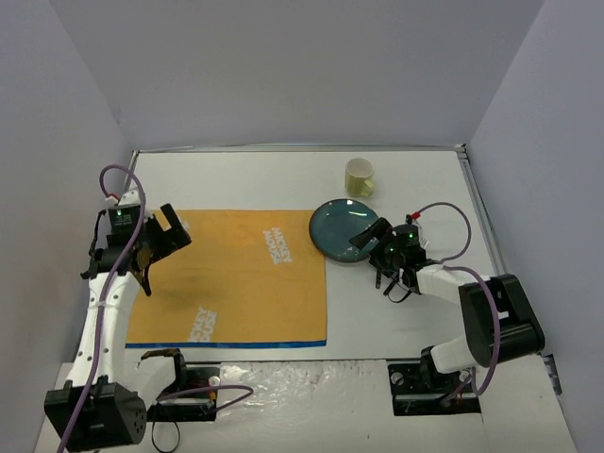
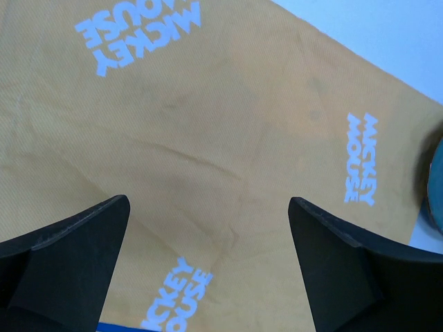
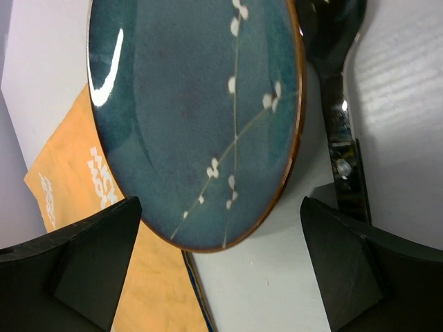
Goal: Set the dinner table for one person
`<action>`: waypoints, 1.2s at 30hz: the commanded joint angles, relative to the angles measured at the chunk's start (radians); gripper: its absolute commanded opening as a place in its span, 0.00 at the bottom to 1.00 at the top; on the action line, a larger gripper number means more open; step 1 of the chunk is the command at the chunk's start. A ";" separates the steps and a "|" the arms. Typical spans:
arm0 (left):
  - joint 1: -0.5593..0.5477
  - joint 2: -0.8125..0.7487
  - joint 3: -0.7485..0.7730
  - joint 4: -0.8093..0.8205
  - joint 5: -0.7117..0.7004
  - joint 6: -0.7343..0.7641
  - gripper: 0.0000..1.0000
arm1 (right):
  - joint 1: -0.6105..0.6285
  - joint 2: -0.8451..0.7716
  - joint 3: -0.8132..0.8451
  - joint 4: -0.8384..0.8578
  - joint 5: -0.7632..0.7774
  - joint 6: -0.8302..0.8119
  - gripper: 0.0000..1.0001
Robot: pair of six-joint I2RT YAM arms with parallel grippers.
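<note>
The white desk [image 1: 429, 184] fills the floor of the view, and 1 setting is partly laid on it. Nearest the arm bases, the orange placemat [image 1: 236, 274] lies flat with its blue edge at 6 o'clock; nothing rests on its middle. That much looks done.

The left gripper [image 2: 208, 202] hangs over the mat's 9 o'clock side, jaws wide apart and empty, only printed cloth between them.

At 3 o'clock of the mat, the right gripper [image 3: 221, 202] hovers at the near rim of the blue plate [image 1: 342, 231], jaws spread and holding nothing. The plate sits mostly on bare desk, its 9 o'clock rim just over the mat's far right corner. A metal spoon [image 3: 340, 117] lies on the desk just beside the plate's right side in the right wrist view; the top view hides it under the arm.

Farthest, at 1 o'clock of the plate, a pale yellow cup [image 1: 360, 176] stands upright, near the plate but apart.

By my reckoning, 3 steps are left: the plate onto the mat's middle, the spoon alongside, the cup by the far corner.
</note>
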 commanded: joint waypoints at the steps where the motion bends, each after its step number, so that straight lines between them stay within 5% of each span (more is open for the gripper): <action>1: -0.040 -0.073 -0.026 -0.063 0.008 0.065 0.97 | 0.011 0.062 0.012 0.186 0.040 0.065 0.94; 6: -0.047 -0.085 -0.050 -0.052 0.027 0.075 0.97 | 0.013 0.150 0.008 0.273 0.057 0.131 0.90; 10: -0.052 -0.081 -0.040 -0.054 0.024 0.078 0.97 | 0.011 0.206 -0.016 0.311 0.103 0.172 0.76; 21: -0.060 -0.064 -0.023 -0.061 0.023 0.074 0.97 | -0.001 0.210 -0.099 0.336 0.173 0.215 0.02; 36: -0.096 0.021 0.264 -0.199 0.024 0.056 0.97 | -0.030 -0.271 0.007 0.090 0.014 0.092 0.00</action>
